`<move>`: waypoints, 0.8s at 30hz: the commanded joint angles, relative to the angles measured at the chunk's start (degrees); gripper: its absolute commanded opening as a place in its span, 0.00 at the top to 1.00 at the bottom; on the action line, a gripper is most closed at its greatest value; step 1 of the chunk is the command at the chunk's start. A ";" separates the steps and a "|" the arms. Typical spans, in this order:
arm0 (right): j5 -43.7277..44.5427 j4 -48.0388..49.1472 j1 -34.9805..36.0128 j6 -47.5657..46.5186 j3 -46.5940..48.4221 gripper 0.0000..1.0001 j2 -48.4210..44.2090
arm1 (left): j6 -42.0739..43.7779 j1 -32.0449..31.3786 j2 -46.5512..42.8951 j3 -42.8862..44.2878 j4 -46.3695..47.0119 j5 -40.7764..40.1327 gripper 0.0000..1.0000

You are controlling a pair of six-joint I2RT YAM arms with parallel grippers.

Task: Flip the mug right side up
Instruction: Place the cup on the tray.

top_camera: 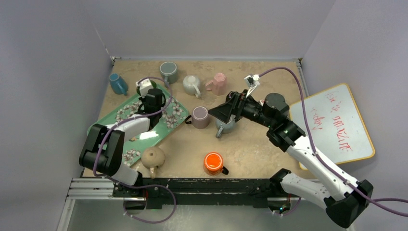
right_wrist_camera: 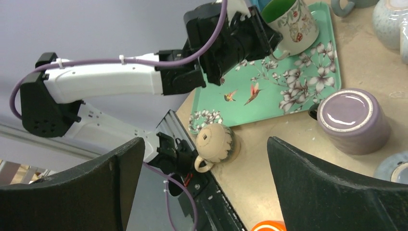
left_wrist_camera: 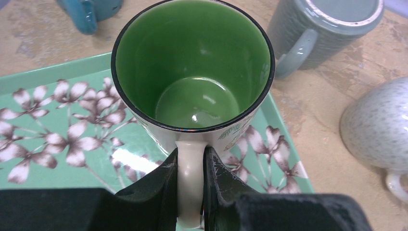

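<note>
The left tool [left_wrist_camera: 191,161] is closed tight on the pale looped handle [left_wrist_camera: 190,192] of the white floral mug with a green glazed inside [left_wrist_camera: 192,62], one finger on each side of the loop. The mug's mouth already faces up, so the step in hand looks like the set-down. To do it well, I would level the wrist first, since the right wrist view shows the mug leaning a little. Then lower it straight until the base sits flat on the mint-green tray printed with pale flowers [left_wrist_camera: 43,76], and only then part the fingers and back out along the handle's line so nothing drags it over. The mug is at the tray's far corner; whether its base touches I cannot tell, and a small shift inward from the rim seems wise. The left arm rises folded from its base at the near edge of the sandy surface [top_camera: 260,144], forearm reaching forward across the tray, wrist pitched down. The right tool [right_wrist_camera: 204,159] stands spread wide, holding nothing, its arm stretched diagonally toward the middle of the surface.
</note>
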 commanded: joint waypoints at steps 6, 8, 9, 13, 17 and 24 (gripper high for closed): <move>-0.93 -4.75 -0.03 -4.48 0.56 0.01 -3.61 | -4.29 -0.06 5.83 11.60 -6.39 -0.15 0.74; -1.59 -5.00 -0.07 -4.47 0.42 0.01 -3.96 | -4.96 -0.04 5.95 11.19 -5.76 1.21 0.64; -2.45 -5.08 -0.06 -4.40 0.40 0.01 -3.91 | -5.26 -0.01 5.95 10.96 -5.64 1.80 0.62; -4.70 -4.01 -0.06 -3.46 0.06 0.01 -4.48 | -7.03 -0.04 6.16 10.60 -5.31 2.88 0.55; -3.69 -4.75 -0.06 -4.03 0.04 0.01 -5.83 | -7.19 0.03 7.44 11.66 -6.04 1.49 0.57; -4.98 -5.11 -0.02 -3.17 -0.83 0.01 -6.67 | -6.95 0.03 10.09 15.69 -9.21 -2.65 0.60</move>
